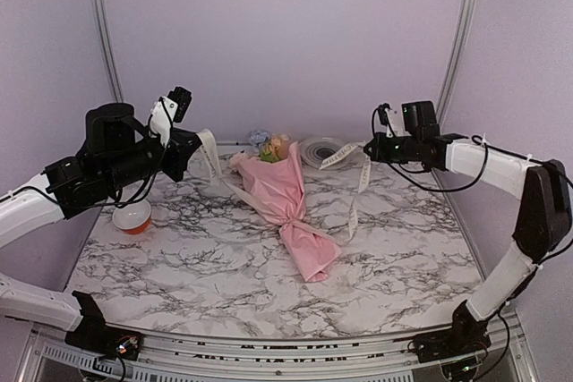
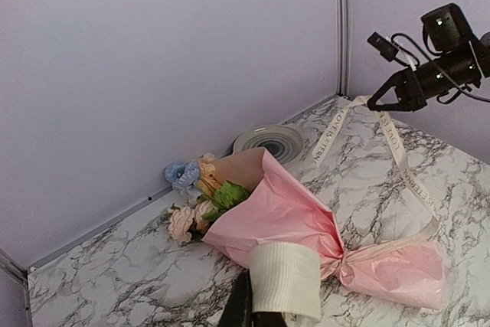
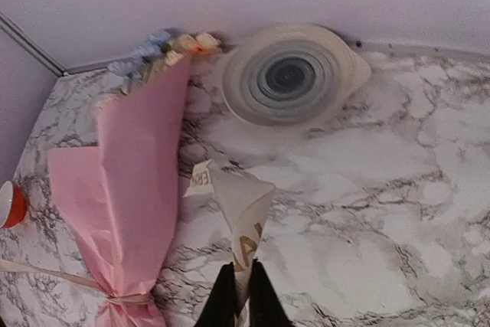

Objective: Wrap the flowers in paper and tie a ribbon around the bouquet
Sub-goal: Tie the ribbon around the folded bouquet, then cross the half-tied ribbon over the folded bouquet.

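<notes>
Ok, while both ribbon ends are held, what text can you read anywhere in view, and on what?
"LOVE IS": on the ribbon, the strand running down from the right end effector, left wrist view; probable reading.
"ER": a fragment on a ribbon fold, right wrist view; the rest is cut off.
Other ribbon lettering: too small or blurred to read.
Paper and plate: no text.
</notes>
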